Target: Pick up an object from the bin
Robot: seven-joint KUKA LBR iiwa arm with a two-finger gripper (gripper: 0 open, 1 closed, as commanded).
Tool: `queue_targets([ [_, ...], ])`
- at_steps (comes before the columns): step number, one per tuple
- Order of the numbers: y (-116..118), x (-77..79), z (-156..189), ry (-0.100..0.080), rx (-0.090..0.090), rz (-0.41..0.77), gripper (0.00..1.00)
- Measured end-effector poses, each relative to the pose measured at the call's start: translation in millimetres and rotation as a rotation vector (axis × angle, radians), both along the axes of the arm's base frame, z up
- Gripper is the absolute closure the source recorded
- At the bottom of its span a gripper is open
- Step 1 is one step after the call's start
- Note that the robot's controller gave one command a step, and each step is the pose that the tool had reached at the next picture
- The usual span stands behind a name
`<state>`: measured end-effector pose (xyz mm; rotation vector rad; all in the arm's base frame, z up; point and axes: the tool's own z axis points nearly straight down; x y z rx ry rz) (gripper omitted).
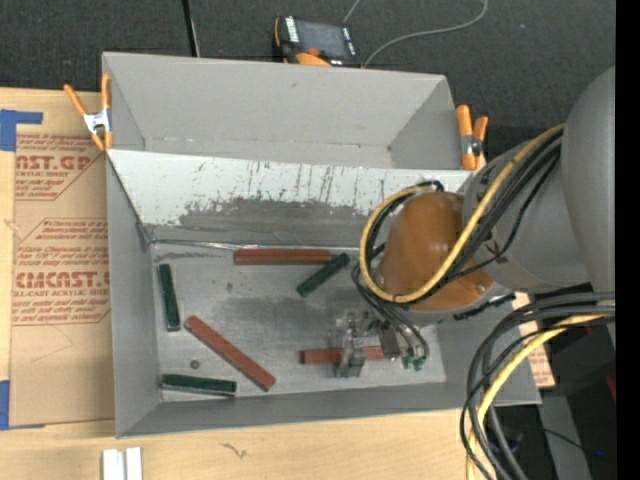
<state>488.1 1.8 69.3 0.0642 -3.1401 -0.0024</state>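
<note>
- Red-brown short stick (pixel 320 356) lay on the floor of the bin (pixel 270 118), below and left of the orange wrist cover (pixel 425 253).
- Its middle was hidden behind the tool (pixel 350 354).
- Whether the tool was open or clamped could not be told.
- Dark green stick (pixel 322 275) lay left of the cover.

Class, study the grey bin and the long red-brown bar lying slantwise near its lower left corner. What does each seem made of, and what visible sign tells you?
The bin looks like sheet metal, dull grey: flat folded walls, with dark scratches and scuffs on the back slope. The red-brown bar is probably plastic or painted wood: even colour, straight edges, matt surface. I cannot tell which.
</note>
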Motion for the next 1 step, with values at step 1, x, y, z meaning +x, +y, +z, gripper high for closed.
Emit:
queue_targets([
  [1,-9.3,9.8,160.5,-0.010,-0.002,0.034,1.00],
])
